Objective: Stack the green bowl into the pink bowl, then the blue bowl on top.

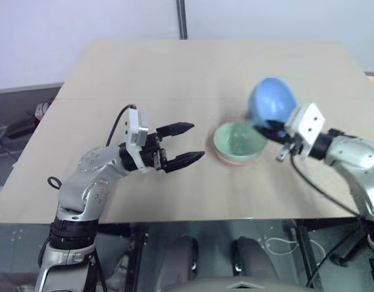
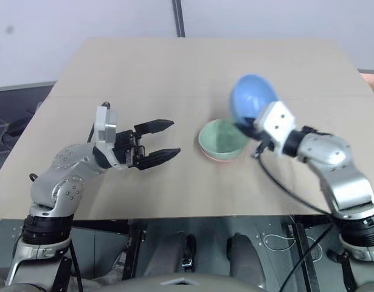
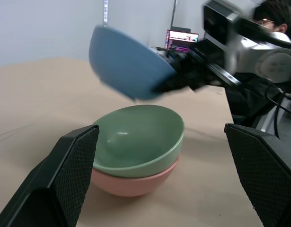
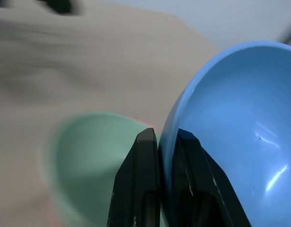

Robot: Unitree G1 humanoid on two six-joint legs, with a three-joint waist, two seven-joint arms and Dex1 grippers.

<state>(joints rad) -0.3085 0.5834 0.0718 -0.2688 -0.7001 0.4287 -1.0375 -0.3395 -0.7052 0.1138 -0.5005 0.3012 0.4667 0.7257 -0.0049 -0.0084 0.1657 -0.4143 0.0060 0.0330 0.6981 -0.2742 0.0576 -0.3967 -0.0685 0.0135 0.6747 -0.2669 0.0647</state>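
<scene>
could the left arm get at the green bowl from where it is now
Probably yes. The open left tool points across bare table at the glossy mint-green bowl, nested in the salmon-pink bowl. Only the sky-blue bowl, held above by the right tool, crowds it.

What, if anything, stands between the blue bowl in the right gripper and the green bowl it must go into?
Nothing visible. The blue bowl, pinched by its rim in the right gripper, hangs tilted above the green bowl, whose hollow is empty. The open left gripper waits apart.
</scene>
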